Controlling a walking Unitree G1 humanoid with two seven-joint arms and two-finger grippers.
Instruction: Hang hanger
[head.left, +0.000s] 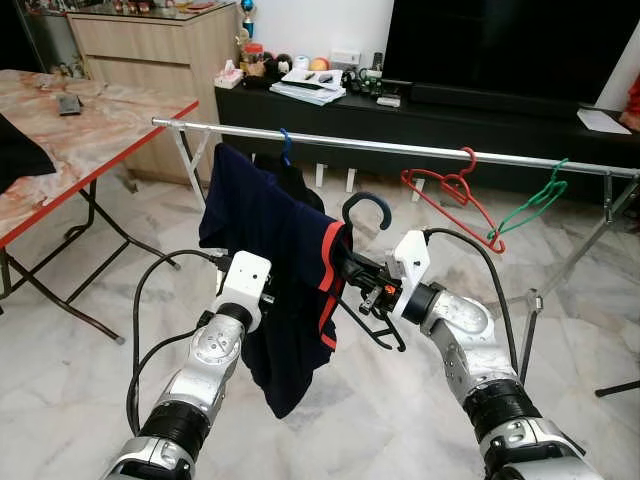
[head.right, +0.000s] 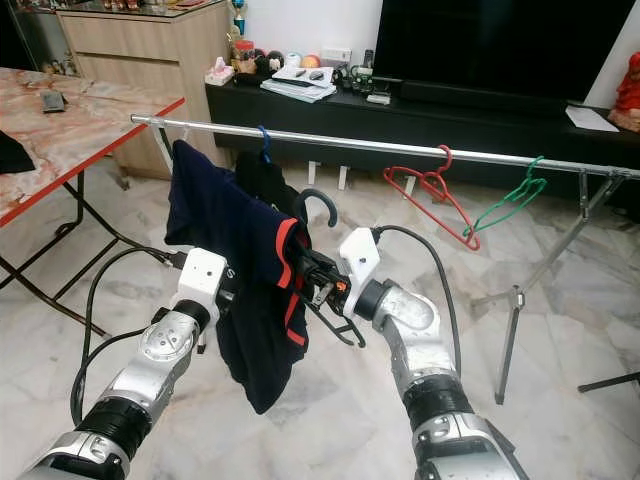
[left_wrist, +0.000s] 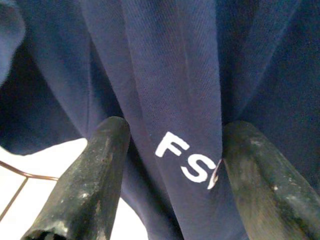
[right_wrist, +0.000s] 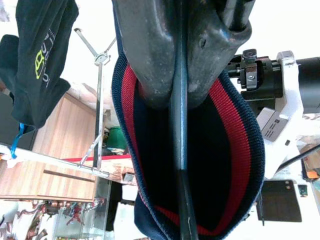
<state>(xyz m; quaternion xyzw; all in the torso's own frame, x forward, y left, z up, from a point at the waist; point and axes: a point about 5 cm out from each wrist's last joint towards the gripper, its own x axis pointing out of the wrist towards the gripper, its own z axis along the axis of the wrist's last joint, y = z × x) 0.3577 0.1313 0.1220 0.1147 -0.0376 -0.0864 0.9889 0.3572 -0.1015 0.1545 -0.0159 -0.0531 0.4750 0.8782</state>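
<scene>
Gleaming marble floor (head.left: 380, 420), steel rail (head.left: 400, 149), black hanger (head.left: 365, 210) in right tool (head.left: 352, 275)

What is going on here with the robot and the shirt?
The robot stands at a metal drying rail, holding a navy shirt on a black hanger. The right pincer is shut on the hanger just below its hook; the left pincer straddles the shirt fabric. The hook is not yet on the rail, where a red hanger and a green hanger already hang.

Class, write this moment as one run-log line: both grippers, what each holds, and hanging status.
right gripper: shut on black hanger | left gripper: open around navy shirt | hanger hook below rail, not yet hung
</scene>
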